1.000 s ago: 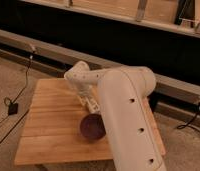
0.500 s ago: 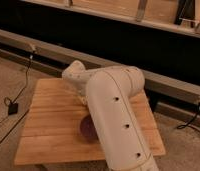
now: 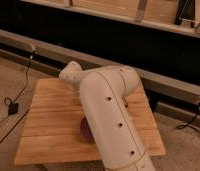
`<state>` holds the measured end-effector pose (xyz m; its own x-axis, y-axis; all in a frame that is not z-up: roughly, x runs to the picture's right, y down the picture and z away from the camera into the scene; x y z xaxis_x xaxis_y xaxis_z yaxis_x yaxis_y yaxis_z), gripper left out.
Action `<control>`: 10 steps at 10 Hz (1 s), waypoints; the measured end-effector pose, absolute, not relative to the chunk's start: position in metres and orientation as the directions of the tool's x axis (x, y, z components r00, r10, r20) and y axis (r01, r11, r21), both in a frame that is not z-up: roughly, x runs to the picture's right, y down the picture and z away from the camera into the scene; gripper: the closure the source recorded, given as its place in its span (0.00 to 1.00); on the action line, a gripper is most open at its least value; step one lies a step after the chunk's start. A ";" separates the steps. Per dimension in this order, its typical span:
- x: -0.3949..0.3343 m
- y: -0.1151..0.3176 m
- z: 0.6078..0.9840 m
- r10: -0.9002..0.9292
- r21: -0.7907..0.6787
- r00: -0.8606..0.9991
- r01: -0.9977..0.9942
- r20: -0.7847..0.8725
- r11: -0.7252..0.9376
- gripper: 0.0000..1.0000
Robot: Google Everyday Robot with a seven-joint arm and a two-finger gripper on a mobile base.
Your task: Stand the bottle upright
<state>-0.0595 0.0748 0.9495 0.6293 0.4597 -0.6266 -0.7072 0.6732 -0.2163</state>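
Item: white arm (image 3: 110, 120), rising from 6 o'clock across the slatted wooden table (image 3: 48, 120) and bending toward 10 o'clock. The gripper is hidden behind the arm's bulk over the table, so whether it is wide, narrow or holding anything cannot be told. The bottle is likewise covered, place not discernible. A sliver of dark bowl (image 3: 84, 131) shows at the arm's 9 o'clock edge.

White arm (image 3: 112, 122) hides pincer, tan slatted table (image 3: 48, 112)
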 end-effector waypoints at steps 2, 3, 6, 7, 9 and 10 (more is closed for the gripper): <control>-0.061 0.076 0.952 0.454 -0.220 0.640 -0.697 -0.619 0.682 0.97; -0.061 0.076 0.952 0.449 -0.229 0.652 -0.688 -0.611 0.688 0.97; -0.073 0.074 0.953 0.402 -0.279 0.727 -0.620 -0.557 0.733 0.97; -0.079 0.072 0.951 0.388 -0.299 0.750 -0.598 -0.536 0.744 0.97; -0.096 0.059 0.946 0.352 -0.340 0.814 -0.529 -0.461 0.778 0.97; -0.100 0.054 0.942 0.334 -0.358 0.839 -0.498 -0.430 0.790 0.97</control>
<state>-0.1004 0.0540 0.9420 0.8389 0.3337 -0.4299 -0.4977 0.7900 -0.3581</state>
